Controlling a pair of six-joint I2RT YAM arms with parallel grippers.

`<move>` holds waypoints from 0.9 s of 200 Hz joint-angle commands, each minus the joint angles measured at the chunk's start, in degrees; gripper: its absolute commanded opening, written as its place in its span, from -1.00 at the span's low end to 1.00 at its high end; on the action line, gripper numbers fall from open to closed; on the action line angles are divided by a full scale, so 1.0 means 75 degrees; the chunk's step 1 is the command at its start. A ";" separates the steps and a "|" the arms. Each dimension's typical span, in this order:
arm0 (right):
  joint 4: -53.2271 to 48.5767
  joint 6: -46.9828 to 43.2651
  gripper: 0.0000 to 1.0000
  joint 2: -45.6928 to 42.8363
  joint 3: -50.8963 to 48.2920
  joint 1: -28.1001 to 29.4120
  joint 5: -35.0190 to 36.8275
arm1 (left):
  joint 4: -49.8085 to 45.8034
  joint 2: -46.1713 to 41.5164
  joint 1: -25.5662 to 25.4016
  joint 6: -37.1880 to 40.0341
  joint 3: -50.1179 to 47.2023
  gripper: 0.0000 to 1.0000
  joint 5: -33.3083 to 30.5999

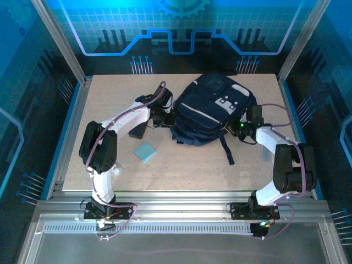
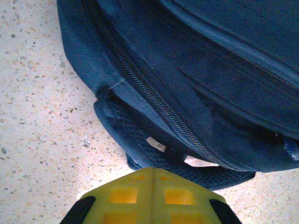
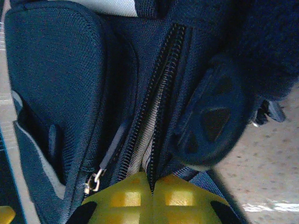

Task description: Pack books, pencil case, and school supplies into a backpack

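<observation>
Backpack [image 1: 212,110], mid-table between your arms, zipper [image 3: 159,93] barely parted: right gripper [image 3: 152,181] pinching the zipper lip, left gripper [image 2: 152,173] pressed together at the mesh strap [image 2: 140,144], hold unclear; tug unevenly and fabric may slip free or the bag may drag onto the pad [image 1: 146,152].

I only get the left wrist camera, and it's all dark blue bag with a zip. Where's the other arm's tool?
Observer: The right tool is shut, its yellow tips right at a black zipper whose teeth are parted, on the large navy fabric backpack.
Operator: Ooh! Is anything lying out on the table?
Observer: Yes, a small flat light-blue square pad lies on the speckled table, on the left arm's side, nearer the arm bases than the backpack and not touching it.
Operator: Anything else?
Observer: A long flat black case lies beside the backpack, partly hidden under the left arm.
</observation>
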 commanded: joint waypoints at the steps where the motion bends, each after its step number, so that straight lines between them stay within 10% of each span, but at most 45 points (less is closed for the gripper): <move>1: -0.0508 -0.1082 -1.00 0.0241 0.0826 -0.0203 0.0136 | 0.0106 -0.0090 -0.0158 0.0148 -0.0195 -1.00 0.0367; 36: -0.0723 -0.1201 -1.00 0.0296 0.1121 -0.0208 -0.0184 | 0.0312 -0.0154 -0.0622 0.0015 -0.0071 -1.00 0.0423; 53: -0.0766 -0.1242 -1.00 0.0295 0.1127 -0.0191 -0.0297 | 0.0487 -0.0182 -0.0771 -0.0401 0.0099 -0.27 0.0478; 77: -0.0743 -0.1283 -1.00 0.0307 0.1082 -0.0152 -0.0333 | 0.1146 -0.0096 -0.0844 -0.1391 0.0191 0.16 0.0981; 180: -0.0643 -0.1279 -1.00 0.0260 0.1084 -0.0087 -0.0512 | 0.1354 0.1355 -0.1251 -0.1854 0.1199 0.21 0.0687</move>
